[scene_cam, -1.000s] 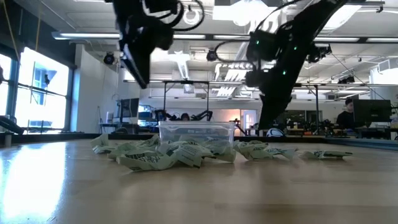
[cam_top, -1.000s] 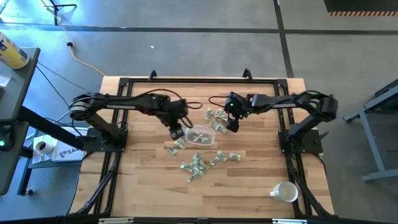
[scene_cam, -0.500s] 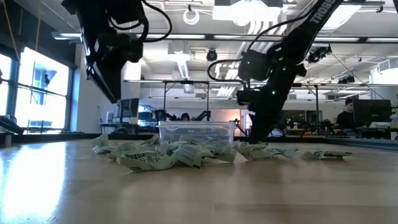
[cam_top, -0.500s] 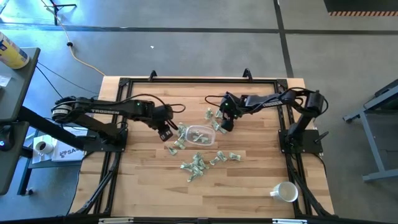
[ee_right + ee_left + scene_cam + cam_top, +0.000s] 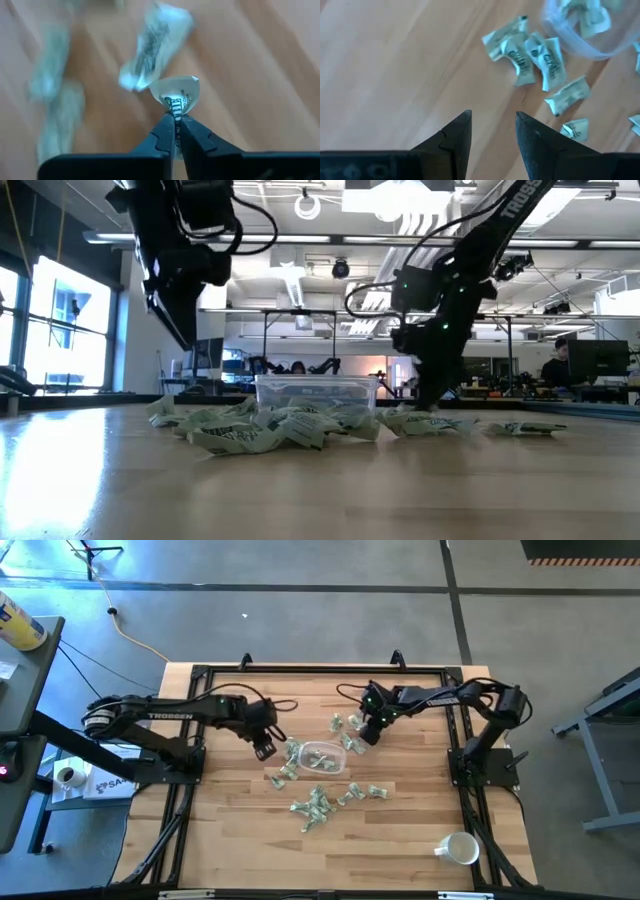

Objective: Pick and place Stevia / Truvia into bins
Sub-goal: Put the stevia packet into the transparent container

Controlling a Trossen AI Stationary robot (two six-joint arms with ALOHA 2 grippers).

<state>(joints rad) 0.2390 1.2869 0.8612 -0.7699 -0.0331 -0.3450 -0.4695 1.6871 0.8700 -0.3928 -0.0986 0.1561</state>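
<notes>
Between right gripper (image 5: 175, 120) jaws: pinched packet (image 5: 179, 95).

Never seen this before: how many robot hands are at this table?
2. The left hand hangs open beside the clear container; the right hand pinches a packet at its other side.

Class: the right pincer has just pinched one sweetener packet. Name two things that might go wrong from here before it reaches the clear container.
1. The right pincer grips the packet across its middle, but it might still slip out in transit.
2. The clear container has loose packets crowded round it, and the left pincer, open, hangs near its other side; the right arm might nudge the container or come close to that arm.
</notes>
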